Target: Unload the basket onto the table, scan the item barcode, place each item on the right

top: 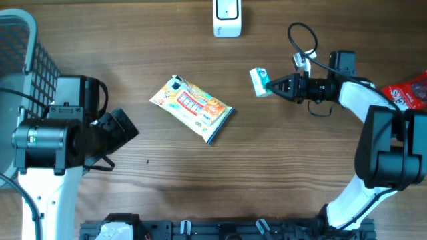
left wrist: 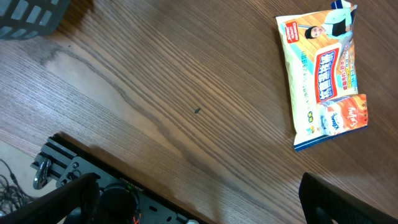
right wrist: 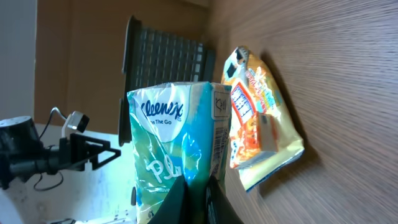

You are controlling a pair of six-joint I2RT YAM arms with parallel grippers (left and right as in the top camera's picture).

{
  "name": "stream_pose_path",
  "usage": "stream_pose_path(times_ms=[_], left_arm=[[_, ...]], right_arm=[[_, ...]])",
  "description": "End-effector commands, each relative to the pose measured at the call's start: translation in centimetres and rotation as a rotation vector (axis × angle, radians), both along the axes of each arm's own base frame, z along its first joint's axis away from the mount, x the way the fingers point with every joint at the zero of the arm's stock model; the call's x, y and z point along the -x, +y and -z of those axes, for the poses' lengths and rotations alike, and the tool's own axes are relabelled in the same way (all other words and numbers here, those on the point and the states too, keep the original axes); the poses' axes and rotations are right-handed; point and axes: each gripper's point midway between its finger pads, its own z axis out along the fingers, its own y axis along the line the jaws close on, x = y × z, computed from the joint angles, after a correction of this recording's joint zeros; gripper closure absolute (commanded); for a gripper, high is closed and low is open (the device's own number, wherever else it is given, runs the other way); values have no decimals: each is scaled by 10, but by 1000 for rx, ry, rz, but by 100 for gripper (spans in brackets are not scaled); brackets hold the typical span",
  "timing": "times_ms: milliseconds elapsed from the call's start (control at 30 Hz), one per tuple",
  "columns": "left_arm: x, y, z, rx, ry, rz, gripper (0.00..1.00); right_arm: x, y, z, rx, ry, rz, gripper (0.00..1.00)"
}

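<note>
Seen from overhead, the right pincer is clamped on a tissue pack, which sits well short of the white scanner at the far edge. The pickup looks done and the scan not yet made. In the left wrist view, the left pincer is spread wide and empty over the table, near a snack bag. In the right wrist view, fingers pinch the pack's lower edge, and its barcode possibly faces sideways.
</note>
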Motion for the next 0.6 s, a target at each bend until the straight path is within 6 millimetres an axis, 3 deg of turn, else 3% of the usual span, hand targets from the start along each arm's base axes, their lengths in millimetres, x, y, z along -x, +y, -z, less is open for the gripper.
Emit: stream_pose_path(times_ms=[0,67,100,200,300,367,433,567], left_arm=[[0,0,1,7,4,-16,0],[0,0,1,7,4,-16,0],[0,0,1,7,4,-16,0],[0,0,1,7,4,-16,0],[0,0,1,7,4,-16,0],[0,0,1,7,4,-16,0],[0,0,1,7,4,-16,0],[0,0,1,7,4,-16,0]], right_arm=[[-4,-7,38,219,120,91,96],[-8,-43,97,591,269,250,96],[-4,-60,115,737,305,293,96],[5,-86,130,937,348,328,96],[6,-102,119,1036,346,363,96],[5,-125,99,1232,299,428,96],[3,-131,79,1359,227,470,96],[1,-108,38,1501,40,511,96]])
